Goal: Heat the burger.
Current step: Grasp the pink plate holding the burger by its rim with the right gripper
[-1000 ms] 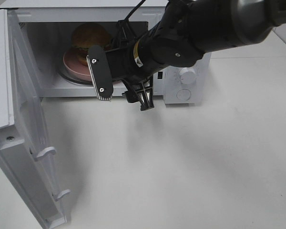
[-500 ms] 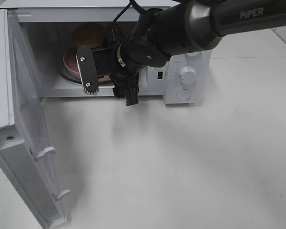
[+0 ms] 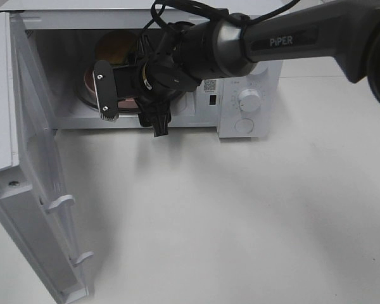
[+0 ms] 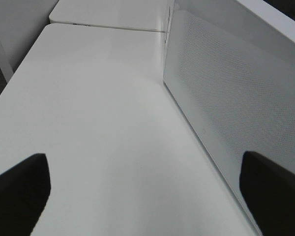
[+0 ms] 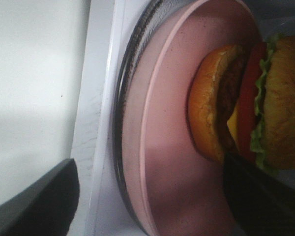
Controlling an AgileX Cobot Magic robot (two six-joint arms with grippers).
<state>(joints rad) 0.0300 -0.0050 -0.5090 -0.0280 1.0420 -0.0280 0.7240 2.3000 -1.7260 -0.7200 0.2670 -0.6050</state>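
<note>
Golden-bunned burger (image 5: pixel 246 103) sits on the pink plate (image 5: pixel 167 147) inside the open microwave.

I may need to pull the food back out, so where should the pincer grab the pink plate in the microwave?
Probably the pink plate by its near rim, coming in through the open front. The rim is thin and raised above the glass turntable, and the burger sits toward the back, leaving that edge bare.

burger (image 3: pixel 114 45) mostly hidden behind right arm in high view, bun top cropped in right wrist view, pink plate (image 5: pixel 172 162) cut by frame edge, dial (image 3: pixel 249 100) markings too small to read
</note>
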